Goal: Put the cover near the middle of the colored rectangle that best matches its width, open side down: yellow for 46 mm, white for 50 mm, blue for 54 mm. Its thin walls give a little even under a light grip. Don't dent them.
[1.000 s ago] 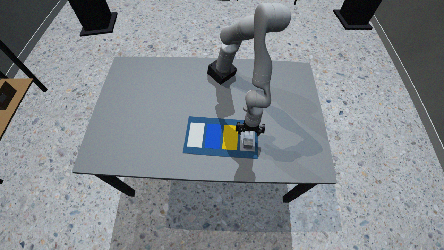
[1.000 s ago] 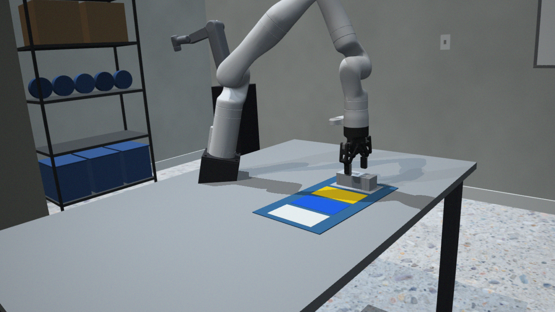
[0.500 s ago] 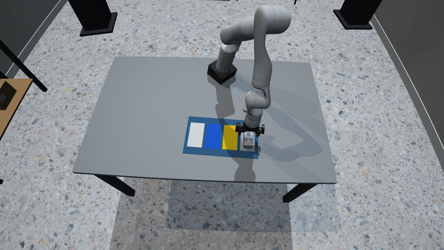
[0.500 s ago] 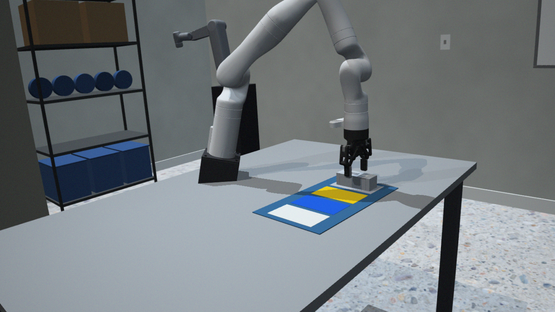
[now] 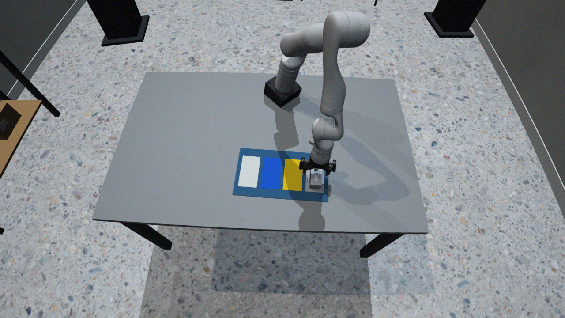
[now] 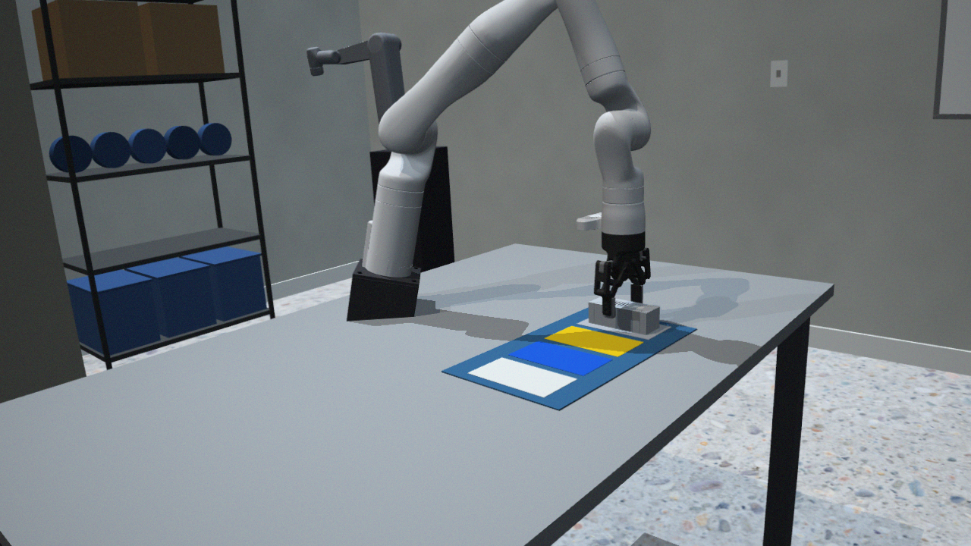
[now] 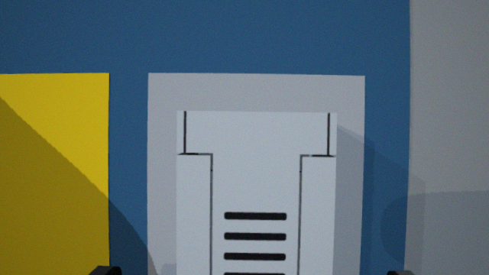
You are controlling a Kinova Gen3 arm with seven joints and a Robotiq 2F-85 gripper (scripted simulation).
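Note:
The cover is a pale grey box with black slots on top. It sits on a grey rectangle at the right end of the dark blue mat. It also shows in the side view and in the wrist view. The yellow rectangle, the blue rectangle and the white rectangle lie to its left, in that order. My gripper is open, pointing straight down, low over the cover, with a finger on either side of it. Only the fingertips show at the wrist view's bottom edge.
The arm's base stands at the back of the table. The mat lies close to the table's front edge. A shelf rack with boxes stands beyond the table on the left in the side view.

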